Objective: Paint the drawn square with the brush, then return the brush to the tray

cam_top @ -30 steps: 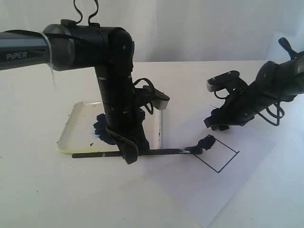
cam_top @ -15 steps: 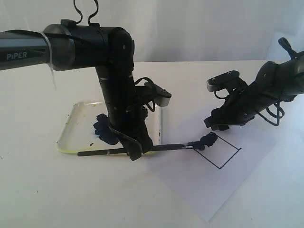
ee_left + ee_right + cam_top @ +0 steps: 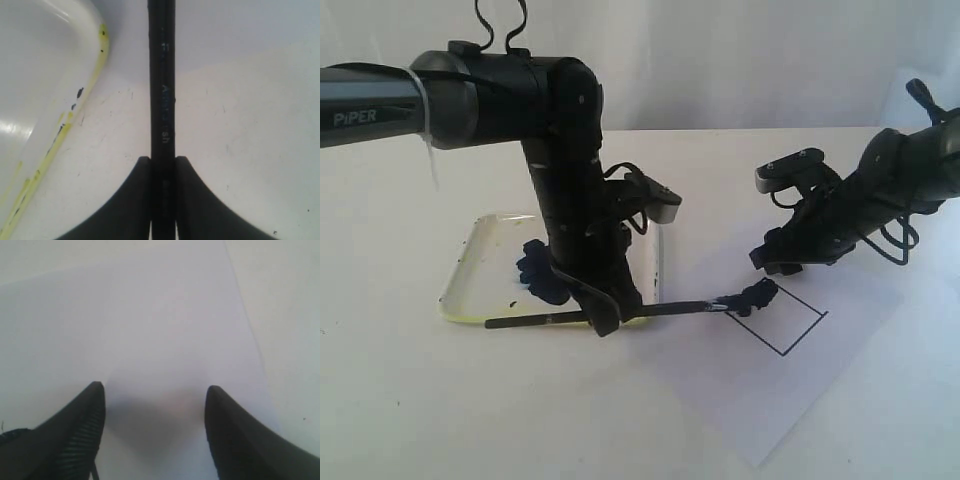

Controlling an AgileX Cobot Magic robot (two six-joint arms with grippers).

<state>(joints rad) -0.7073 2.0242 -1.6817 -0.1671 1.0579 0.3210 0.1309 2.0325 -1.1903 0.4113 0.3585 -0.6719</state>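
My left gripper (image 3: 605,315) is shut on the brush (image 3: 670,309), a thin black stick lying nearly level above the table. Its dark tip rests on a dark smear (image 3: 752,296) at the left corner of the drawn square (image 3: 788,328), a thin black diamond outline on white paper. In the left wrist view the brush handle (image 3: 162,90) runs straight out between the jaws of that gripper (image 3: 163,162). The whitish tray (image 3: 470,265) with a blue-black blotch sits behind the left arm. My right gripper (image 3: 775,262) hovers open over the paper's far side, its fingers (image 3: 90,410) apart with nothing between them.
The white paper sheet (image 3: 760,400) lies at an angle on the white table, its edge visible in the right wrist view (image 3: 245,315). The tray's yellow-stained rim (image 3: 95,75) passes close beside the brush handle.
The brush has shifted to the right and its tip is still at the square's left corner. The paper has shifted slightly. The right arm has stayed put.
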